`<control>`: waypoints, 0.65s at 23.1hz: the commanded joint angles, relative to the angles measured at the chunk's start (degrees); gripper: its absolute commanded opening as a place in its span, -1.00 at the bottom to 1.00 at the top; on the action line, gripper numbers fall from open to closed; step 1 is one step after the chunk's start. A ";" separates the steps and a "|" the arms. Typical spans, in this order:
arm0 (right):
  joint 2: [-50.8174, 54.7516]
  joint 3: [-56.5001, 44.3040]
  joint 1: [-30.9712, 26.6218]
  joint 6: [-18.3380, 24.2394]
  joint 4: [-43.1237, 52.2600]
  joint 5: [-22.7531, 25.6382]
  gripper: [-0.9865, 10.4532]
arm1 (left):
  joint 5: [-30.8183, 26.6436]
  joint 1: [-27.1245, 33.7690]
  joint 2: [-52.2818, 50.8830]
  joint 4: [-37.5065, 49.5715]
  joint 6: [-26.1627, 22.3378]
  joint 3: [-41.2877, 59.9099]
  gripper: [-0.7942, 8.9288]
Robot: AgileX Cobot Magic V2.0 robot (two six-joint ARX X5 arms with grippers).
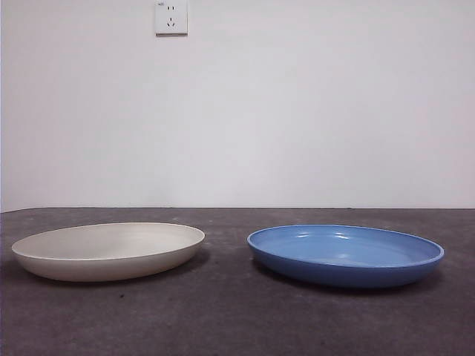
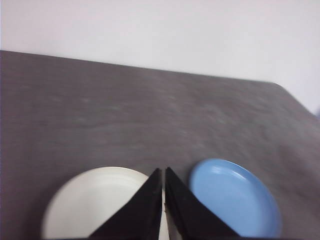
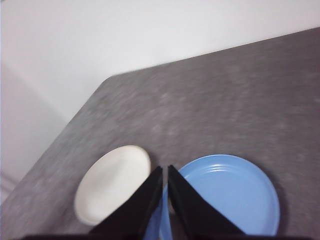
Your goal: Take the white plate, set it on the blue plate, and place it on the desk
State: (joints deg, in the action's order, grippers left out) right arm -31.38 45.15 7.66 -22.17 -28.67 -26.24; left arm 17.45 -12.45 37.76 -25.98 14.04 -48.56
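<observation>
The white plate (image 1: 108,250) lies flat on the desk (image 1: 237,311) at the left. The blue plate (image 1: 345,254) lies flat beside it at the right, a gap between them. Neither arm shows in the front view. My left gripper (image 2: 163,172) is shut and empty, high above the desk, over the white plate's (image 2: 95,202) edge, with the blue plate (image 2: 234,199) to one side. My right gripper (image 3: 164,170) is shut and empty, high above the gap between the white plate (image 3: 113,182) and the blue plate (image 3: 230,195).
A white wall with a socket (image 1: 171,17) stands behind the desk. The desk's far edge and a rounded corner (image 2: 277,85) show in the left wrist view; another corner (image 3: 107,82) shows in the right wrist view.
</observation>
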 commanded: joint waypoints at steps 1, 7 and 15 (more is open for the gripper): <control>-1.75 3.28 1.38 6.34 -2.01 -3.04 -0.81 | 6.40 -1.09 1.16 -0.72 -1.38 -2.27 -0.81; -2.62 6.71 2.84 13.00 -5.33 -7.52 -0.81 | 14.67 -3.26 0.63 -5.11 -3.41 -2.49 -0.81; -2.51 6.80 2.84 15.54 -8.35 -7.39 -0.81 | 16.24 -4.24 -2.01 -7.15 -5.86 -2.49 -0.67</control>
State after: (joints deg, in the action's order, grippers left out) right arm -33.63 51.16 10.35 -7.90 -37.30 -33.45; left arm 33.34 -16.43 35.53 -33.56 9.67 -50.22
